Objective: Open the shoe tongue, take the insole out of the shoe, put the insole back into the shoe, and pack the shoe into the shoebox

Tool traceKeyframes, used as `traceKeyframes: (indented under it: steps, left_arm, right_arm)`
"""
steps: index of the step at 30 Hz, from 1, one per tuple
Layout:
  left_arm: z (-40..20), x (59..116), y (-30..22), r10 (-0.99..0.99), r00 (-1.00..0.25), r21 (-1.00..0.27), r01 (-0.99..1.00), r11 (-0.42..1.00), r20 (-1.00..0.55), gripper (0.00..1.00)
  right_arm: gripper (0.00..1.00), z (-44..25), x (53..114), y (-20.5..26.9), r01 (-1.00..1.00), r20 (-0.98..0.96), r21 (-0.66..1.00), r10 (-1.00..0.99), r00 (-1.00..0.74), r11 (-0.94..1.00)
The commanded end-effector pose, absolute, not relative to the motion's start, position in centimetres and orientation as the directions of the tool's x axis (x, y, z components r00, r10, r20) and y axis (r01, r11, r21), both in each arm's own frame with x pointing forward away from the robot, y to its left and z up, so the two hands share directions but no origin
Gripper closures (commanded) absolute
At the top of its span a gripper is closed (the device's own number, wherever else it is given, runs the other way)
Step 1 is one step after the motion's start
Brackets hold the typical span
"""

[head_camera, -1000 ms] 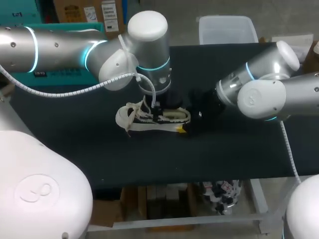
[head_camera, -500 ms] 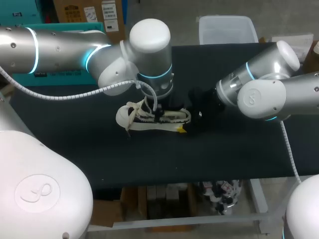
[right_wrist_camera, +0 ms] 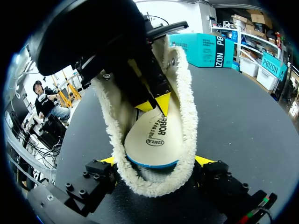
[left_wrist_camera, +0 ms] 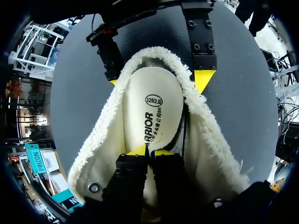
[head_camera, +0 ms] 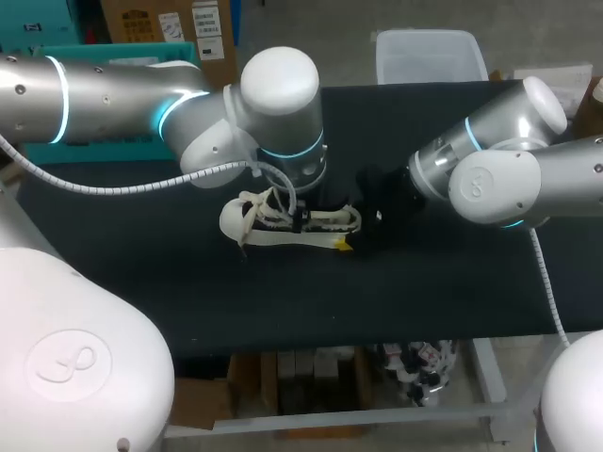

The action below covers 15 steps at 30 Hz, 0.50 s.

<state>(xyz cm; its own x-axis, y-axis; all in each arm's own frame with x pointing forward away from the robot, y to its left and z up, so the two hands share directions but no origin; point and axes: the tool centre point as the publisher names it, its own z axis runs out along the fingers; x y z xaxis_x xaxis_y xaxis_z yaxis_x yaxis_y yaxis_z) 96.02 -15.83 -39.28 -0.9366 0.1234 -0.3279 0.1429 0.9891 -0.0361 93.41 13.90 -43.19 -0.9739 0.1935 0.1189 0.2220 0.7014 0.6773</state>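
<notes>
Presently braces shoe (head_camera: 287, 226) heel between spread right fingers (right_wrist_camera: 202, 160), presses closed left fingers (left_wrist_camera: 138, 150) onto insole (left_wrist_camera: 152, 107); risks slipping off, or dragging shoe free.

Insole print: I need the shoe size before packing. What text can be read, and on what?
"225(2.5)": in an oval on the cream insole inside the fleece-lined white shoe.
Larger word beside it: partly hidden by the left gripper, not readable whole.
Small characters alongside: too small.

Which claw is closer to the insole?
Left. The left claw is inside the shoe, pinching the insole; the right claw is open around the shoe's heel from outside.
</notes>
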Motion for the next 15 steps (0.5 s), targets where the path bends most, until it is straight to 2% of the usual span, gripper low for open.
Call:
traceKeyframes:
  steps: [1, 15]
  left_arm:
    - [-42.2, 98.2, -16.3, 0.123, -0.936, -0.059, 0.151, 0.987, -0.329, 1.0]
    - [-36.4, 96.6, -16.7, 0.1, -0.94, -0.193, 0.17, 0.966, -0.325, 1.0]
  right_arm:
    - [1.0, -43.9, 93.1, 14.0, 0.219, 0.121, 0.68, 0.187, -0.975, 0.7]
    - [1.0, -43.9, 93.1, 14.0, 0.219, 0.121, 0.68, 0.187, -0.975, 0.7]
